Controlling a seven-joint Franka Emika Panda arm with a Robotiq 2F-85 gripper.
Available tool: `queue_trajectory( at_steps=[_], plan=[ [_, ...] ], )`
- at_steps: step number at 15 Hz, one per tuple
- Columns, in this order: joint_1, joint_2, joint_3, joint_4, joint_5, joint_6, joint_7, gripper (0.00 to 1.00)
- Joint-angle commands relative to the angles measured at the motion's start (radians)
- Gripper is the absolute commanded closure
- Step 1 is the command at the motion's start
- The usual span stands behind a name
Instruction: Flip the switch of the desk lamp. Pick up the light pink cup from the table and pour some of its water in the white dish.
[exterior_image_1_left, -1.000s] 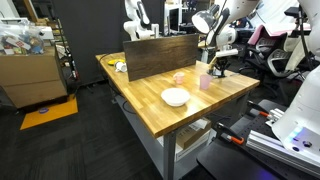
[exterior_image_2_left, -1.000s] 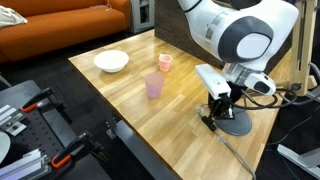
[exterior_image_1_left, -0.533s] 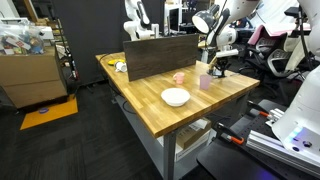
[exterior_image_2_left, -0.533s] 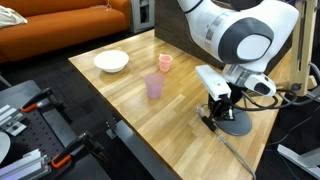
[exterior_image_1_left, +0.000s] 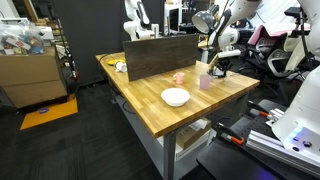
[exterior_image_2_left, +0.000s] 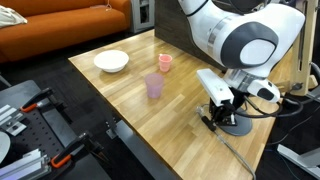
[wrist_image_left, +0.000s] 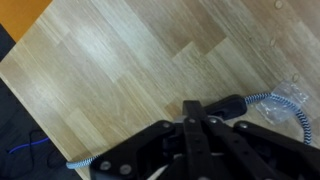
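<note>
My gripper (exterior_image_2_left: 214, 114) is shut with nothing in it, tips down on the table beside the dark base of the desk lamp (exterior_image_2_left: 240, 124). In the wrist view the shut fingertips (wrist_image_left: 190, 108) rest against a black switch (wrist_image_left: 225, 103) on the lamp's braided cord (wrist_image_left: 272, 97). The small light pink cup (exterior_image_2_left: 165, 62) (exterior_image_1_left: 179, 78) stands upright further along the table, next to a taller pale pink tumbler (exterior_image_2_left: 154, 86) (exterior_image_1_left: 205, 82). The white dish (exterior_image_2_left: 111, 61) (exterior_image_1_left: 175, 97) sits beyond them, near the table's edge. All three stand well apart from the gripper.
An upright wooden board (exterior_image_1_left: 160, 55) runs along the back of the wooden table (exterior_image_1_left: 150, 108). An orange couch (exterior_image_2_left: 70, 20) stands behind the table and a black rig (exterior_image_2_left: 40, 130) below its near edge. Boxes (exterior_image_1_left: 30, 70) stand on the floor.
The arm's wrist has shifted slightly by the lamp's base. The gripper stays shut and low, and the cups and dish have not moved.
</note>
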Motion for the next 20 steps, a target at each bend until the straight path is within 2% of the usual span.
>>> queue_trajectory(
  at_steps=[1,4,6,13,16,20],
  plan=[
    [0.009,-0.074,0.002,-0.103,-0.004,0.041,-0.033,1.0],
    [0.026,-0.154,-0.003,-0.214,-0.009,0.075,-0.042,1.0],
    [0.06,-0.215,-0.029,-0.306,-0.056,0.143,-0.032,1.0],
    [0.103,-0.5,-0.073,-0.619,-0.148,0.309,-0.018,1.0],
    [0.113,-0.626,-0.09,-0.712,-0.18,0.332,-0.005,1.0],
    [0.108,-0.802,-0.081,-0.799,-0.211,0.298,0.001,1.0]
  ],
)
